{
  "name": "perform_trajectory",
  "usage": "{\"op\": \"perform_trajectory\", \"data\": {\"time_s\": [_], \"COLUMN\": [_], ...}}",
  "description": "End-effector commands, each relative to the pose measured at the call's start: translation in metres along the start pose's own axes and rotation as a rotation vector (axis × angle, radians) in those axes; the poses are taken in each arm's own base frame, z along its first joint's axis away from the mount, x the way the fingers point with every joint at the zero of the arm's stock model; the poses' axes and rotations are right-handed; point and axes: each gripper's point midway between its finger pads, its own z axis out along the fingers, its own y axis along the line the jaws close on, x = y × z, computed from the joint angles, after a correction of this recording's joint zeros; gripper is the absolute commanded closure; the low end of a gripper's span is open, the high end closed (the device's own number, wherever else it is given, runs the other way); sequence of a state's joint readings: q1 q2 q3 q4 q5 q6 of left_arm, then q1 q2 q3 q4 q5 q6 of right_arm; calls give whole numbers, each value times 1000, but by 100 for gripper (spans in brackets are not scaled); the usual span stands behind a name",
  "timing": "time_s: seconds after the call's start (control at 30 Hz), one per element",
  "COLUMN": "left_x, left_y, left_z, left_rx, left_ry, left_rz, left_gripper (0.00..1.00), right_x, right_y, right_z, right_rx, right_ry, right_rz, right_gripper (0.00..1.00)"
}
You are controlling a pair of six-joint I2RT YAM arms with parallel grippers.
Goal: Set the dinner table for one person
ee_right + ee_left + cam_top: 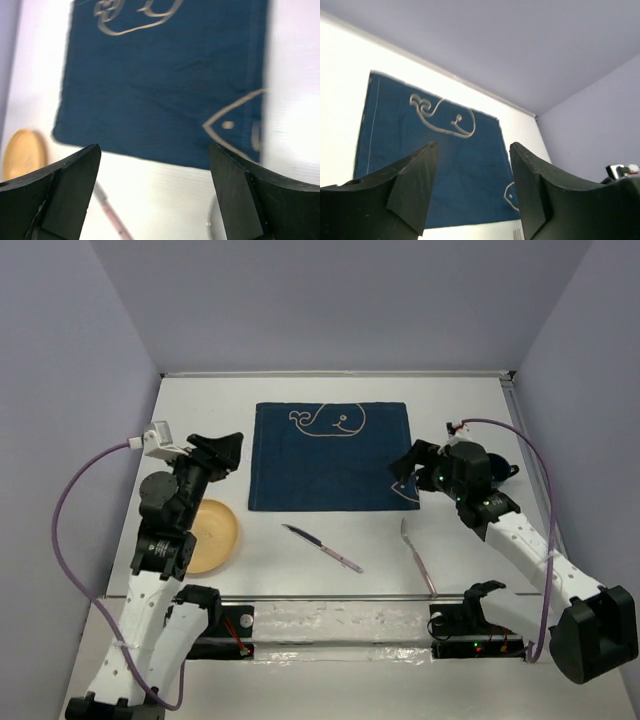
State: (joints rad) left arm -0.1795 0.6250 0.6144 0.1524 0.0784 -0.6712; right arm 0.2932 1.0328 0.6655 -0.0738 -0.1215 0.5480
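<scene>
top view, table: dinner table spans the frame; one placemat at far centre.
top view, count: one plate near left; one knife; one fork; all off the mat.
left wrist view: left gripper spread apart, empty, facing the mat.
right wrist view: right gripper wide apart, empty, over the mat's near right corner.
step: likely early, nothing laid yet.
next: probably close the right gripper at the mat's near right corner.
</scene>
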Motion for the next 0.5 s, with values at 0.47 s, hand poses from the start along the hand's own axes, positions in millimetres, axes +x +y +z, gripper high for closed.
{"op": "perform_trajectory", "data": {"time_s": [0.47], "left_x": [-90], "left_y": [-22], "left_z": [-85], "left_rx": [-83], "left_ry": [-247], "left_rz": [411], "left_gripper": [1], "right_x": [150], "right_y": [293], "right_z": [72], "right_rx": [-362], "right_ry": [184], "right_rz": [-180], "right_gripper": [25]}}
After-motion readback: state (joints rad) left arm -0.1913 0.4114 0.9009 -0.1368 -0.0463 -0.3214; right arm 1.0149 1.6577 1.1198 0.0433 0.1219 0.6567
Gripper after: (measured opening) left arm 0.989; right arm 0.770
